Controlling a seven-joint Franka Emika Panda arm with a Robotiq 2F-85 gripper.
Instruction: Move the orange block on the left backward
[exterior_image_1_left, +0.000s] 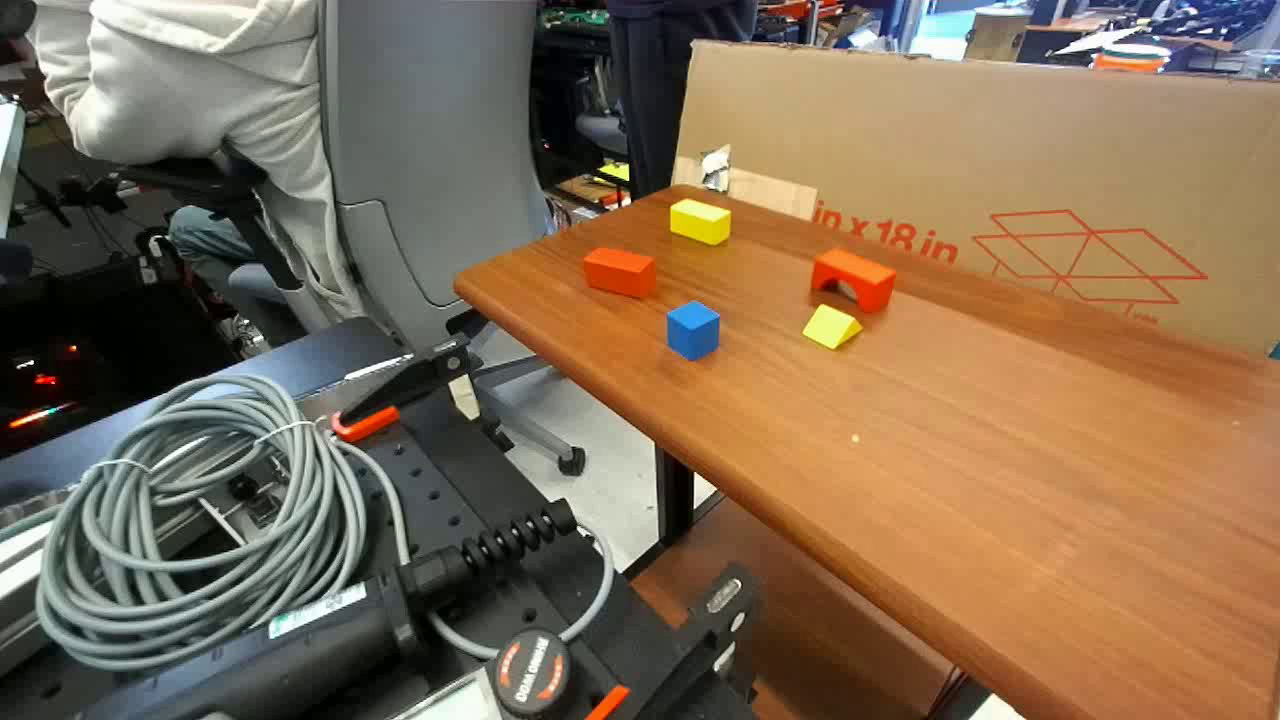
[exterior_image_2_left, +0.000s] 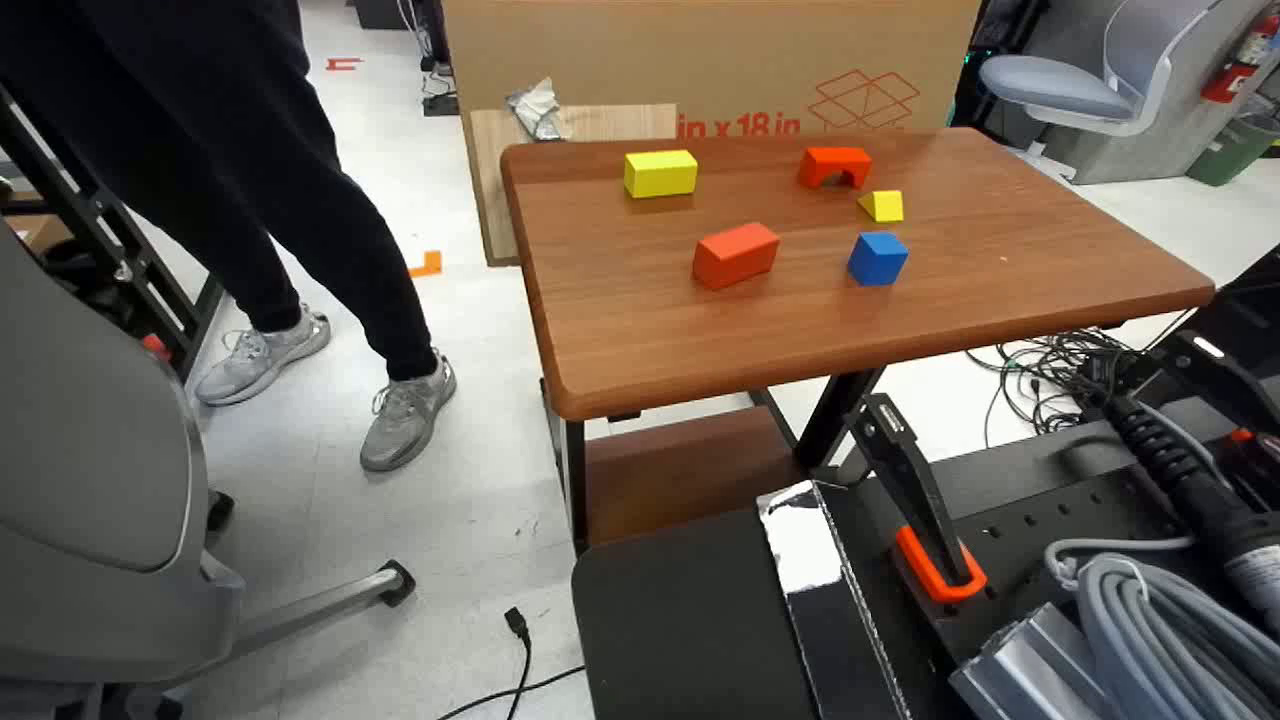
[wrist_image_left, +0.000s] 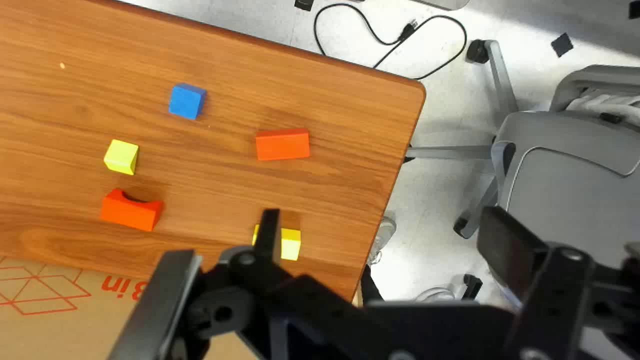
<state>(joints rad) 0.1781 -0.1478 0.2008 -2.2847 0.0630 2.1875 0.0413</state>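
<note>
Clearly apart from the blue cube (exterior_image_2_left: 878, 259) but near it, the orange block (exterior_image_2_left: 736, 256) lies on the brown tabletop (exterior_image_2_left: 620, 340), to the cube's left in both exterior views and to its lower right in the wrist view. Behind the cube, in an exterior view, stand the yellow wedge (exterior_image_2_left: 882, 206) and, farther back, the orange arch (exterior_image_2_left: 836, 158) with its opening downward; the yellow block (exterior_image_2_left: 660, 174) lies behind and to the left of the cube, well apart from it. Behind the cube and beyond the tabletop, a cardboard panel (exterior_image_2_left: 720, 50) stands upright. Left of the cube, off the tabletop, are a person's dark-clad legs (exterior_image_2_left: 300, 170) and a grey chair (exterior_image_2_left: 90, 420). Seen from the wrist, the gripper (wrist_image_left: 382, 235) is to the lower right of the cube, its fingers (wrist_image_left: 270, 232) spread wide, with the tabletop's edge visible between them; one finger hides part of the yellow block
</note>
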